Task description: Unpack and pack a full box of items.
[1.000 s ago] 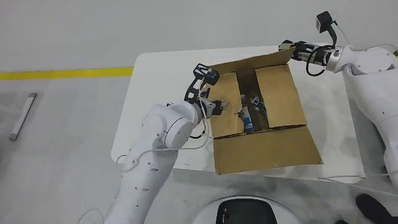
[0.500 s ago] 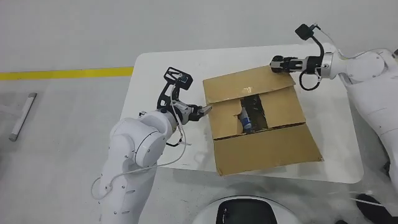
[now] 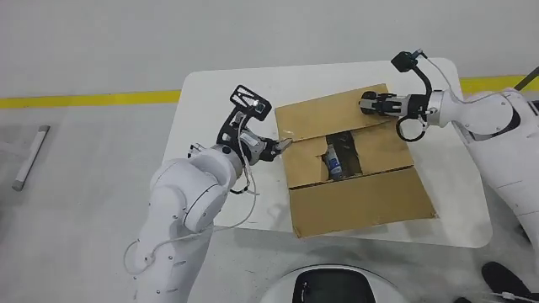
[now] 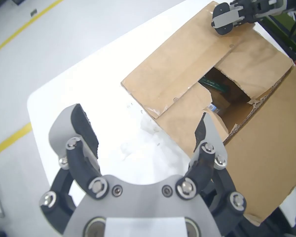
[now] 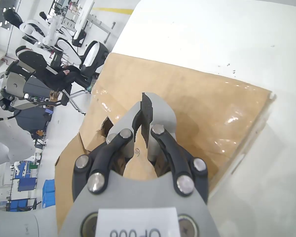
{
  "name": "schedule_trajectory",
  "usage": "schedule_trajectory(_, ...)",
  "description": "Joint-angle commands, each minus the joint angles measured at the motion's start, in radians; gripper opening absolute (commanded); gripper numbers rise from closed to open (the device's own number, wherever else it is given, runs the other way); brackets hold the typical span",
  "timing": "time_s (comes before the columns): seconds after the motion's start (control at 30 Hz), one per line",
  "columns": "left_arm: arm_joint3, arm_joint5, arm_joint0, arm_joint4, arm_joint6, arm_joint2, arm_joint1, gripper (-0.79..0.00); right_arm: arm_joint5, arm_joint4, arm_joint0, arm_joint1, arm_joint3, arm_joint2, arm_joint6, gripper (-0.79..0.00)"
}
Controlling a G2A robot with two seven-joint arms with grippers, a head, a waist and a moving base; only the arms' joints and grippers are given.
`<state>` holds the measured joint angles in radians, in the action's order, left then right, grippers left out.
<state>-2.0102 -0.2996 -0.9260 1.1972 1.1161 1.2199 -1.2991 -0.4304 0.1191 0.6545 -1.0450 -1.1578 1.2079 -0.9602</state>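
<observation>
A brown cardboard box (image 3: 383, 143) stands on the white table (image 3: 219, 101). Its far flap (image 3: 324, 114) lies folded down over the top, and my right gripper (image 3: 368, 103) rests shut on that flap (image 5: 199, 94), its fingertips (image 5: 145, 107) pressed together with nothing between them. A gap (image 3: 341, 156) between the flaps shows a bottle (image 3: 334, 163) and other items inside (image 4: 214, 85). My left gripper (image 3: 282, 146) hovers open beside the box's left edge (image 4: 162, 122), holding nothing (image 4: 143, 124). The left wrist view also shows the right gripper (image 4: 223, 20) on the flap.
The box's front flap (image 3: 362, 202) slopes outward toward the table's near edge. Bare table lies left of the box (image 4: 93, 80) and behind it (image 5: 212, 25). Yellow floor lines (image 3: 84, 98) run beyond the table.
The far flap stood upright and now lies down over the box, pushed by my right gripper moving inward. My left gripper drew back from over the box's left flap to its left edge.
</observation>
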Motion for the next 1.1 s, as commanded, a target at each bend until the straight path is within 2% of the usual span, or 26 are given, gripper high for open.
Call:
schedule_trajectory(0.0, -0.030, -0.108, -0.031, 0.041, 0.027, 0.014, 0.012, 0.000, 0.010, 0.002, 0.014, 0.004, -0.019, 0.009, 0.003, -0.785)
schedule_trajectory(0.1, -0.076, -0.200, -0.112, 0.077, 0.061, 0.063, 0.031, 0.000, 0.026, 0.001, 0.030, 0.007, -0.036, 0.016, 0.015, -0.785)
schedule_trajectory(0.3, -0.166, -0.282, -0.307, 0.100, 0.074, 0.174, 0.059, 0.000, 0.042, -0.010, 0.048, 0.011, -0.054, 0.020, 0.023, -0.785)
schedule_trajectory(0.43, -0.194, -0.324, -0.413, 0.107, 0.058, 0.194, 0.071, 0.000, 0.047, -0.011, 0.050, 0.011, -0.059, 0.015, 0.024, -0.785)
schedule_trajectory(0.53, -0.173, -0.328, -0.457, 0.128, 0.022, 0.182, 0.075, 0.000, 0.048, -0.011, 0.046, 0.011, -0.059, 0.008, 0.021, -0.785)
schedule_trajectory(0.7, -0.112, -0.316, -0.470, 0.195, -0.048, 0.114, 0.077, 0.000, 0.043, -0.012, 0.040, 0.009, -0.053, -0.006, 0.017, -0.785)
schedule_trajectory(0.83, -0.074, -0.337, -0.450, 0.213, -0.067, 0.060, 0.077, 0.000, 0.040, -0.014, 0.035, 0.009, -0.049, -0.012, 0.018, -0.785)
schedule_trajectory(1.07, -0.074, -0.322, -0.404, 0.215, -0.125, 0.019, 0.077, 0.000, 0.039, -0.017, 0.036, 0.012, -0.047, -0.009, 0.014, -0.785)
